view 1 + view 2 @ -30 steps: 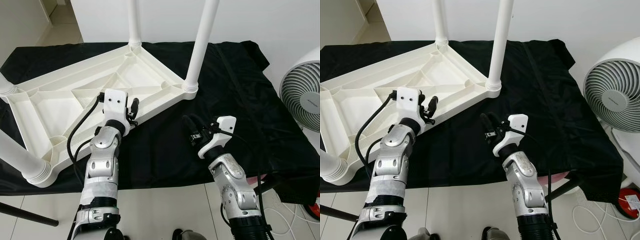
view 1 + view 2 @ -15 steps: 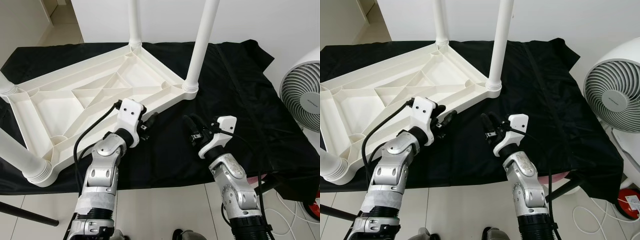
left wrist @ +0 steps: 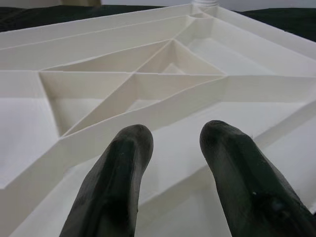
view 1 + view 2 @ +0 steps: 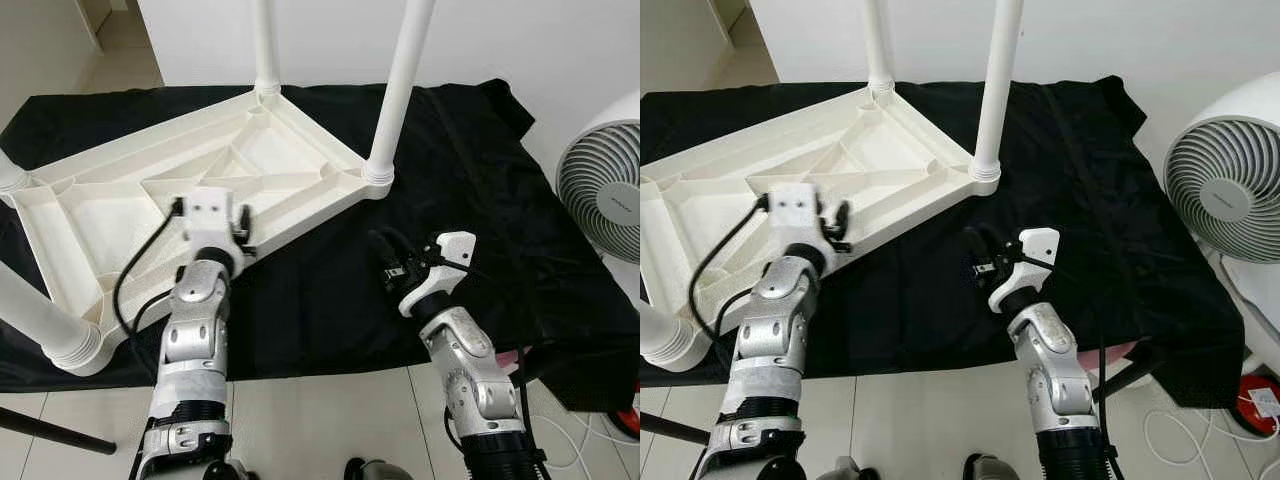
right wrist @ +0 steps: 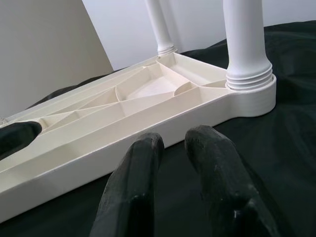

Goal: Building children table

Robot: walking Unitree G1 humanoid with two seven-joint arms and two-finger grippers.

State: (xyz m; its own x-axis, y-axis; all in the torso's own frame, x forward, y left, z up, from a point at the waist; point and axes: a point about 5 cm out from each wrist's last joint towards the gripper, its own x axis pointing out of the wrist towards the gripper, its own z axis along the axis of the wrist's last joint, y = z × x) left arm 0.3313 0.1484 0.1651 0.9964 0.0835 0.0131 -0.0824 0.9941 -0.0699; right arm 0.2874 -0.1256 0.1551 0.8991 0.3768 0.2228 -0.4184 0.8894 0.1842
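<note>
A white plastic children's table (image 4: 130,200) lies upside down on a black cloth (image 4: 480,190), ribbed underside up. White legs stand in its corners: a far one (image 4: 265,50), a right one (image 4: 398,90), a left one (image 4: 8,172) and a near-left one (image 4: 40,320). My left gripper (image 4: 243,228) is open over the table's near rim, its fingers (image 3: 123,163) pointing across the ribs, holding nothing. My right gripper (image 4: 385,255) hovers over the cloth just off the table's near-right edge. It is partly open and empty, its fingertips (image 5: 148,148) aimed at the right leg's base (image 5: 249,81).
A white fan (image 4: 1225,175) stands close on the right, beyond the cloth's edge. A white wall rises behind the table. Tiled floor with a white cable (image 4: 1180,430) and a red object (image 4: 1260,405) lies at the lower right. A dark bar (image 4: 50,430) crosses the lower left.
My left gripper, half a second ago a little further right at the table's near rim, has shifted slightly left and inward over it. My right arm has stayed put.
</note>
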